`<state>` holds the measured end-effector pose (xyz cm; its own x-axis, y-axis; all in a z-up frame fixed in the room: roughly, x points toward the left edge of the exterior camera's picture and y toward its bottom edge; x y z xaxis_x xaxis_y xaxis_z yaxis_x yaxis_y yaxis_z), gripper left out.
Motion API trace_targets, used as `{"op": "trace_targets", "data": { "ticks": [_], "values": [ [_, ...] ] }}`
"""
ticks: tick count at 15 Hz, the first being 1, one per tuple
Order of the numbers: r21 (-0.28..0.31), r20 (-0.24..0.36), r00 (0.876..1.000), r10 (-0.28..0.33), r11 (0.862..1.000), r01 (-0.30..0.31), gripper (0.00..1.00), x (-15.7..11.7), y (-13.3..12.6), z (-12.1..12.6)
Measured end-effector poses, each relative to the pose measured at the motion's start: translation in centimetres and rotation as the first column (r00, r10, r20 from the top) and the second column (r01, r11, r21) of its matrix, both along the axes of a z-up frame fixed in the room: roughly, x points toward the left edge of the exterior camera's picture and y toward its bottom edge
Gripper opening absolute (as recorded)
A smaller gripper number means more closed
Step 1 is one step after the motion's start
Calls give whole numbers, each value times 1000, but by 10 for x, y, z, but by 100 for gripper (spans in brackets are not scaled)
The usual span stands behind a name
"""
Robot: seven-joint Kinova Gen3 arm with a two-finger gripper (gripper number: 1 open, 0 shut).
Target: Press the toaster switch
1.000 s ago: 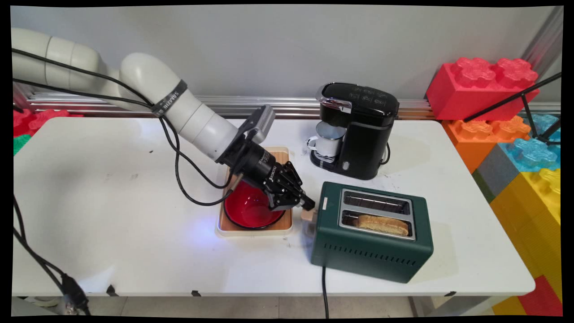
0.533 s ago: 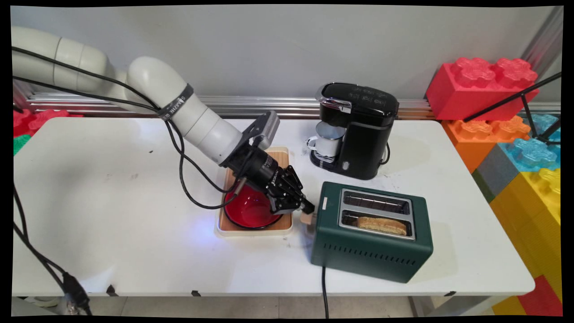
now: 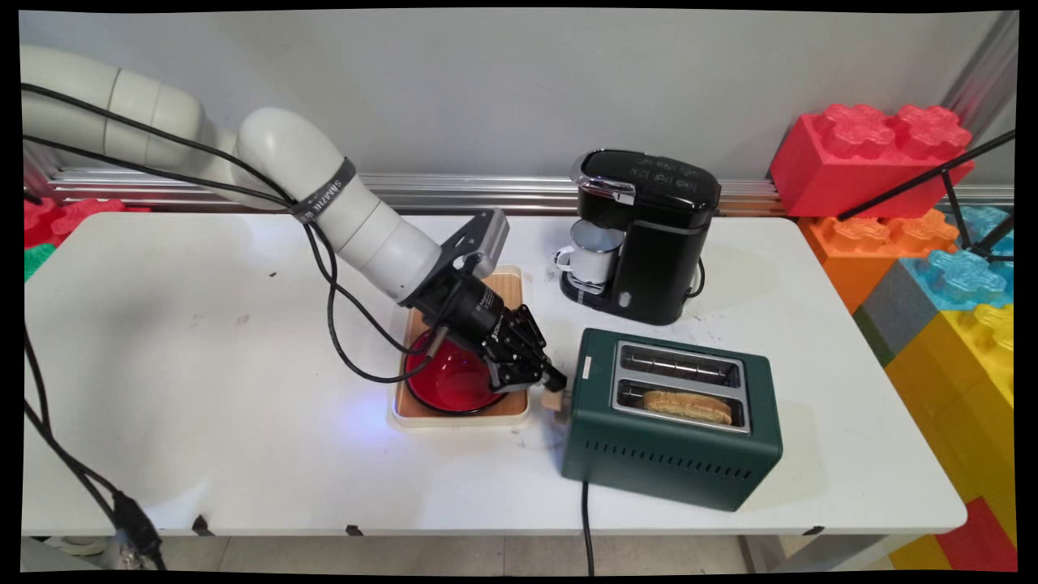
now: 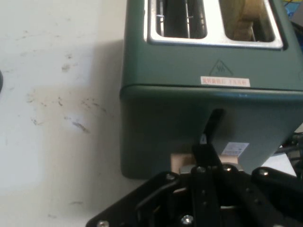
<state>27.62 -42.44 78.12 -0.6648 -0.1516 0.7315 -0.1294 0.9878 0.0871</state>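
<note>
My gripper (image 3: pixel 554 380) presses on the toaster's (image 3: pixel 673 422) tan lever (image 4: pixel 182 162), fingers drawn narrow, seemingly closed together on top of it. Toast (image 3: pixel 688 405) sits low in the slot beyond my jaws. Behind them lies a red bowl (image 3: pixel 450 383) on a tray (image 3: pixel 507 284); off to one side, a coffee maker (image 3: pixel 649 231).

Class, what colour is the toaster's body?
Dark green toaster, with silver metal around its slots; clearest in the main view.

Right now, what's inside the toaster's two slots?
The toaster has a bread slice in its near slot; the far slot shows only wire guides. Deeper down is hidden.
</note>
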Motion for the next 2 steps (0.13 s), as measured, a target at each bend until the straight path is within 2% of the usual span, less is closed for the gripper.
{"op": "trace_targets", "data": {
  "ticks": [2],
  "values": [
    [2,6,1000,4,1000,-4,0,-1,0,-2]
  ]
}}
